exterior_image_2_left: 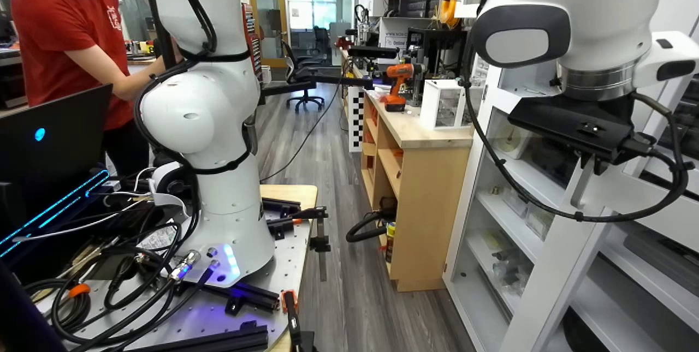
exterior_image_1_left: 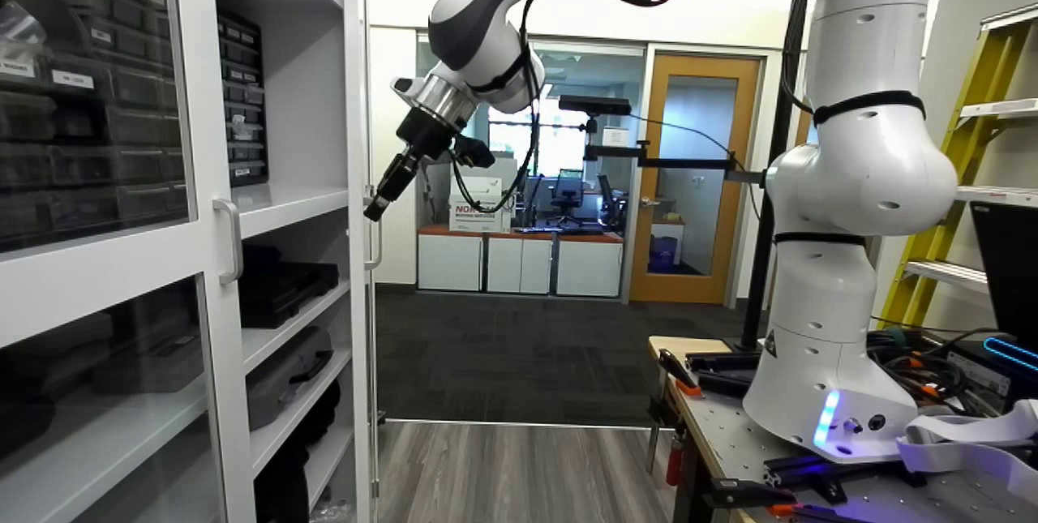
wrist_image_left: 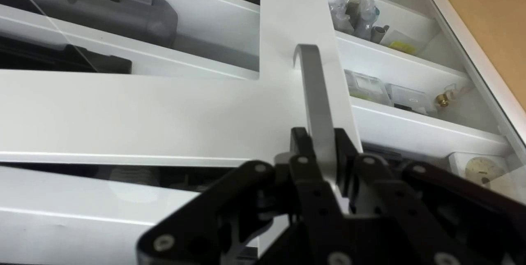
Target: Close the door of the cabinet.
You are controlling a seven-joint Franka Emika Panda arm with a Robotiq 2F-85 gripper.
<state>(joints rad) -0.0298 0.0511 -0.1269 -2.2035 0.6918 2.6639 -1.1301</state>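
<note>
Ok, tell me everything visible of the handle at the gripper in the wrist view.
The handle is a smooth, metal-looking grey bar with a rounded bend where its visible end meets the white cabinet door. It stands out from the door and runs lengthwise along one edge. The gripper appears shut on it, fingers close against both sides. The handle's other end cannot be made out behind the gripper.

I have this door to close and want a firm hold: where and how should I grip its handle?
I'd grip the handle on its straight length, coming from in front of the door, one finger on each long side: it is slim, and its bent end holds it off the door, leaving room for fingertips. The gripper appears to hold it just so.
</note>
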